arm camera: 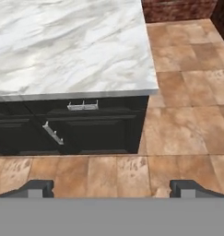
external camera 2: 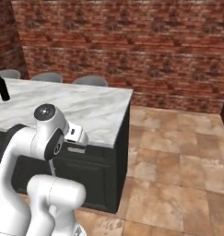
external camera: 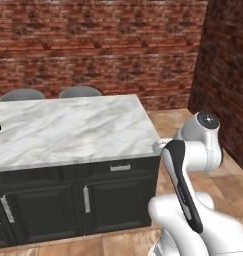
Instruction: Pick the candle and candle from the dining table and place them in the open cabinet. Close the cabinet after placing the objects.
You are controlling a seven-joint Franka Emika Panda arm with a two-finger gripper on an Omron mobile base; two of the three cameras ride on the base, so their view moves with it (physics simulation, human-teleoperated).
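- At the far left, a black bottle (external camera 2: 2, 87) stands on the dining table (external camera: 73, 130); you can't see the candles from here.
- You're at the approach step: drive left along the table to find them.
- The arm is folded low by the table's corner, gripper (arm camera: 111, 188) wide open and empty, looking down at the drawer fronts (arm camera: 81, 120).

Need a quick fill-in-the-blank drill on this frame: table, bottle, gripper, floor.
1. The white, grey-veined marble table top sits on ____ panelled fronts with silver handles.
2. The tall black bottle stands on the ____.
3. The two-finger gripper is ____ and holds nothing.
4. The floor is laid with brownish ____.

Missing words: black; table top; open; tiles
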